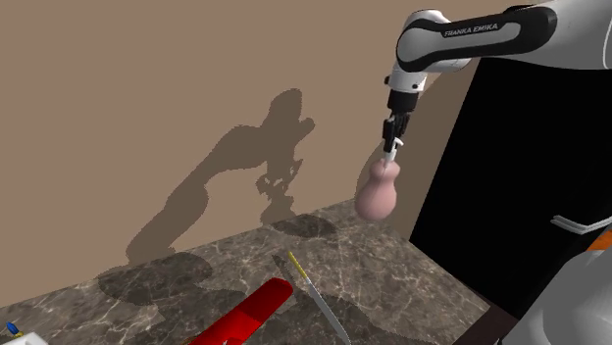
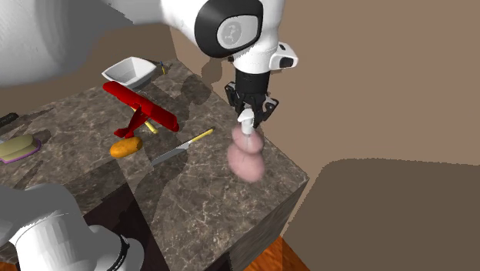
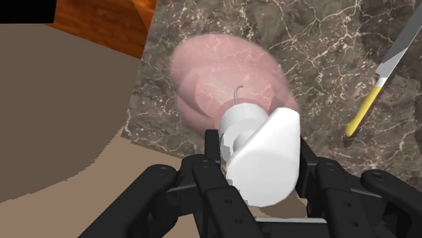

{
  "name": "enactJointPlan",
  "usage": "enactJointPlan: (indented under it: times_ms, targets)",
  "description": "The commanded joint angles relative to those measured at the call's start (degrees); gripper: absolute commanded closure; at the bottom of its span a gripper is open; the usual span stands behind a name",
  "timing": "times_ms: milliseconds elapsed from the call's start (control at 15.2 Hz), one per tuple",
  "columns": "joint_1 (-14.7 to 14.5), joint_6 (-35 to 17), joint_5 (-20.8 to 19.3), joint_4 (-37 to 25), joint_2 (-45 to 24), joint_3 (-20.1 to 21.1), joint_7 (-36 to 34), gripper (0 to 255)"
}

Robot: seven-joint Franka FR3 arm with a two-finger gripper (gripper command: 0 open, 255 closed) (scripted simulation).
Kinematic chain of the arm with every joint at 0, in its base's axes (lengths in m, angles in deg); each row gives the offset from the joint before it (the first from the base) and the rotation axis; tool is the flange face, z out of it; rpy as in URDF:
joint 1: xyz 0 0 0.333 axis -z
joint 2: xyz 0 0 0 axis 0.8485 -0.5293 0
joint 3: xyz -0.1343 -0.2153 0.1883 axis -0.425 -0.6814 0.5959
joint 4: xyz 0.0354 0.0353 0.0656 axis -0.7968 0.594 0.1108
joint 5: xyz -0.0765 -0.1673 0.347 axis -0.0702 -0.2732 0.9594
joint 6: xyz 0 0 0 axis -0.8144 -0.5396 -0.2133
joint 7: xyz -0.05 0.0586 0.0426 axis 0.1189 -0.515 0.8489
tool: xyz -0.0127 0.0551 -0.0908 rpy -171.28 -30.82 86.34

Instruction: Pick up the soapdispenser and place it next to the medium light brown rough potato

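Note:
A pink round-bodied soap dispenser (image 1: 377,191) with a white pump top hangs in the air above the dark marble counter's far corner. My gripper (image 1: 392,140) is shut on the white pump, the pink body (image 2: 246,158) dangling below it. In the wrist view the black fingers (image 3: 209,159) clasp the white pump head (image 3: 267,159) with the pink body (image 3: 216,74) beyond. The light brown potato (image 2: 125,146) lies on the counter (image 2: 208,192) beside the red toy plane (image 2: 138,108), well away from the dispenser toward the second exterior view's left.
A yellow-handled knife (image 2: 181,147) lies between the potato and the dispenser. A white bowl-like tray (image 2: 131,71) stands at the back. A sponge-like pad (image 2: 18,148) rests at the left edge. The counter edge drops to a wooden floor (image 2: 269,258). A black area (image 1: 510,176) flanks the wall.

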Motion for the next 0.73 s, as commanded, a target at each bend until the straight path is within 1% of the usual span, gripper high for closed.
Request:
enactJointPlan:
  times_ms: [0, 198, 660]
  targets:
    - [0.0, 1.6, 0.0, -1.8, -0.1, 0.1, 0.0, 255]
    - [-0.1, 3.8, 0.1, -4.2, -0.3, 0.1, 0.0, 255]
    - [-2.1, 10.1, 0.1, 0.1, 10.2, 4.1, -6.1, 255]
